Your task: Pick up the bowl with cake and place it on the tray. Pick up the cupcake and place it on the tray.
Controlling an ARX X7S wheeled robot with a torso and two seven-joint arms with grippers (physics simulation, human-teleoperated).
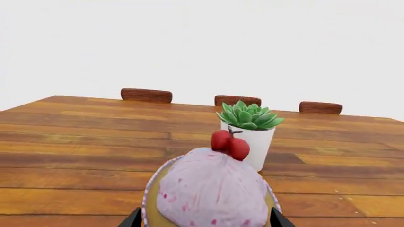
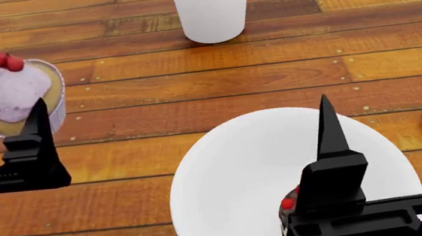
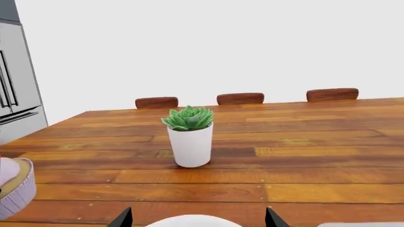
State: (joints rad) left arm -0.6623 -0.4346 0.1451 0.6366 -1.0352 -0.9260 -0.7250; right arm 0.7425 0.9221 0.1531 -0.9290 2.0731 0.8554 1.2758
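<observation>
Succulent pot [image 2: 212,6] behind cupcake [image 2: 17,96], bowl [image 2: 235,181]

No readable text anywhere in these shots, honestly. The white pot [image 3: 190,144] with the succulent is plain, the cupcake [image 1: 211,191] wrapper has no print, the bowl [image 2: 242,174] is blank white, and the wooden counter [image 2: 188,66] carries no labels, brands or numbers.
</observation>
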